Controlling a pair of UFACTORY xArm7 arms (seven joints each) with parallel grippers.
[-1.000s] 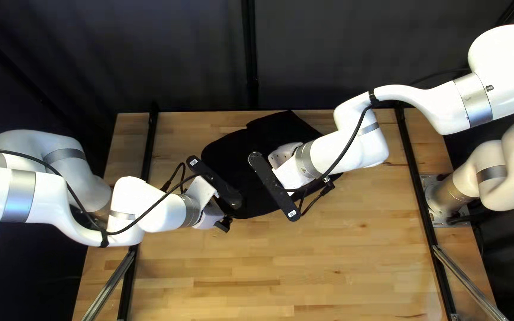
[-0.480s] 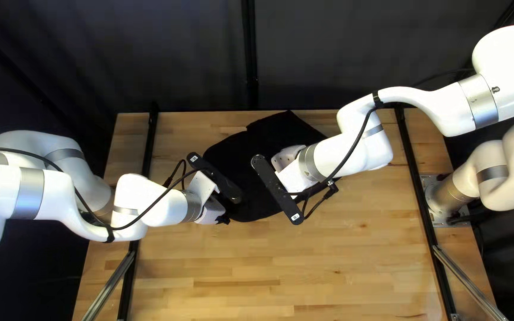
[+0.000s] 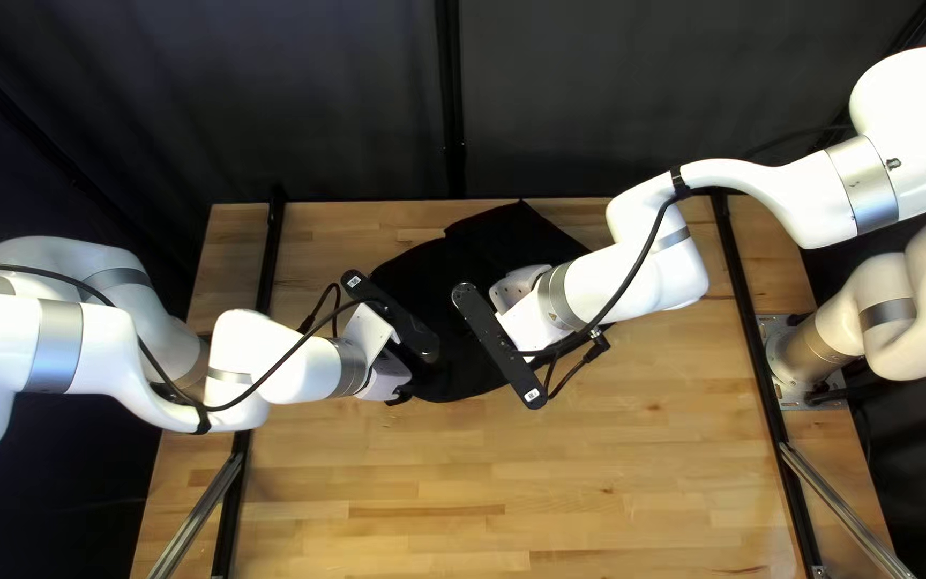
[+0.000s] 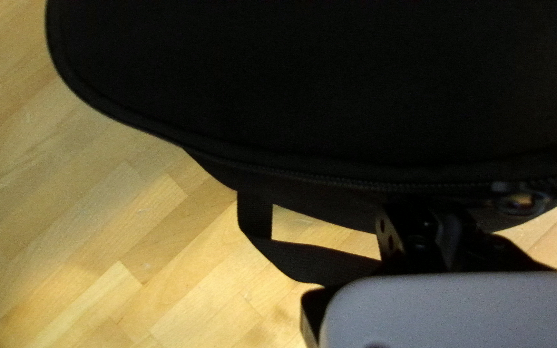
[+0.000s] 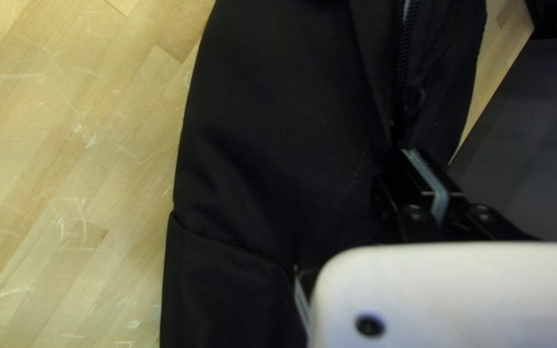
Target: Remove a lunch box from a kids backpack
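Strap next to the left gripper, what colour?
The strap is black, with no pattern visible. Shows best in the left wrist view.

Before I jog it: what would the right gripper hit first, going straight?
Likely the black backpack, near its zipper, per the right wrist view; I can't tell whether the right gripper already touches it.

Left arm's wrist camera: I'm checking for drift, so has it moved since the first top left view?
Yes, slightly: my left arm's wrist camera sits nearer the table's far edge.
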